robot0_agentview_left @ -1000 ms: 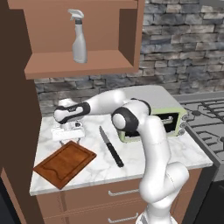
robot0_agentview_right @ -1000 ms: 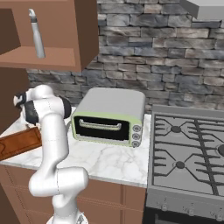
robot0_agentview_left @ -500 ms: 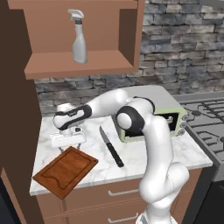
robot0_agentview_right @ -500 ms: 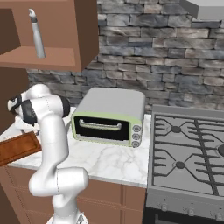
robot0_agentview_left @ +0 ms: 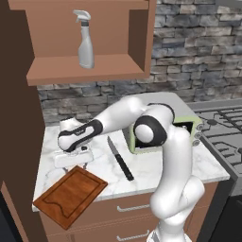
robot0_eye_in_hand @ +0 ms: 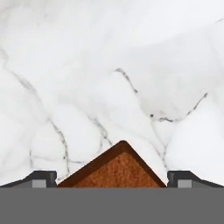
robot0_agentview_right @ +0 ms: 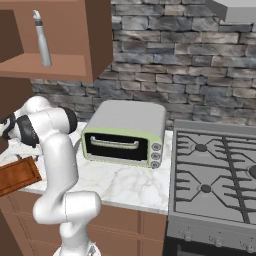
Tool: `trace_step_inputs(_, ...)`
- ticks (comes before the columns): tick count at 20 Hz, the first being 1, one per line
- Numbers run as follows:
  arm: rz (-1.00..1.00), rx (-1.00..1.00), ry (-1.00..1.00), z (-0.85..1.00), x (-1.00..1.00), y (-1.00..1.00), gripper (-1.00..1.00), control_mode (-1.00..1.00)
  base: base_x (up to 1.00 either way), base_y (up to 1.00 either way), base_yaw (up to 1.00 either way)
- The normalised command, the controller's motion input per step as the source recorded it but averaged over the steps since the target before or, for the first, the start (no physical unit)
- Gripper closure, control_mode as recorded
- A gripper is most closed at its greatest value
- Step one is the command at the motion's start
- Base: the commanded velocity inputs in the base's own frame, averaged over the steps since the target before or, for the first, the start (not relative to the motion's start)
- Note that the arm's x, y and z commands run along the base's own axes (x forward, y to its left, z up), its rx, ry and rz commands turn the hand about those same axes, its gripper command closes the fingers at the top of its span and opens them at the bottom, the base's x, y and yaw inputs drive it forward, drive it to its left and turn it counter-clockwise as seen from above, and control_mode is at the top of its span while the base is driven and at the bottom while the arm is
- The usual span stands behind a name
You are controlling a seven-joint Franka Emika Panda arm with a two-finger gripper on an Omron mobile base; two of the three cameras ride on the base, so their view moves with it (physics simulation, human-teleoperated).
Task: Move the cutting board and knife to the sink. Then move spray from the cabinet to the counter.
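The reddish-brown cutting board (robot0_agentview_left: 71,196) lies slantwise at the counter's (robot0_agentview_left: 156,170) front left and overhangs the edge; it also shows as the board (robot0_agentview_right: 17,175). My gripper (robot0_agentview_left: 77,165) hangs open low at the board's far corner (robot0_eye_in_hand: 116,170), which is wedged between my fingertips (robot0_eye_in_hand: 41,177) as they push the board. The black-handled knife (robot0_agentview_left: 120,158) lies on the marble right of the hand. The spray (robot0_agentview_left: 85,40) stands upright on the shelf of the open cabinet (robot0_agentview_left: 85,73), seen too as the spray (robot0_agentview_right: 42,37). The sink is out of view.
A green-trimmed toaster oven (robot0_agentview_right: 125,132) stands on the counter behind my arm. The grey gas stove (robot0_agentview_right: 220,175) adjoins the counter on the right. A brown wooden side panel (robot0_agentview_left: 16,118) rises at the counter's left end.
The hand has moved toward the counter's front edge. The cutting board has slid toward the front edge and overhangs it more.
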Motion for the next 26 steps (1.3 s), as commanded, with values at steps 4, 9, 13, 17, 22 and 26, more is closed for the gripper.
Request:
trace_step_inputs(4, 0.00, 0.00, -0.10, 0.32, 0.01, -0.14, -1.00, -1.00, 0.00, 0.00, 0.00)
trace_step_inputs(9, 0.03, 0.00, -0.15, 0.45, 0.02, -0.18, -1.00, -1.00, 0.00, 0.00, 0.00)
trace_step_inputs(13, 0.05, 0.00, -0.13, 0.34, 0.07, -0.06, -1.00, -1.00, 0.00, 0.00, 0.00)
trace_step_inputs(17, 0.07, 0.00, -0.16, 0.42, -0.04, -0.01, -1.00, -1.00, 0.00, 0.00, 0.00)
trace_step_inputs(22, 0.11, 0.00, -0.27, 0.40, -0.65, 0.00, -1.00, -1.00, 0.00, 0.00, 0.00)
trace_step_inputs(26, 0.12, 0.00, -0.23, 0.08, -0.97, 0.00, -1.00, -1.00, 0.00, 0.00, 0.00)
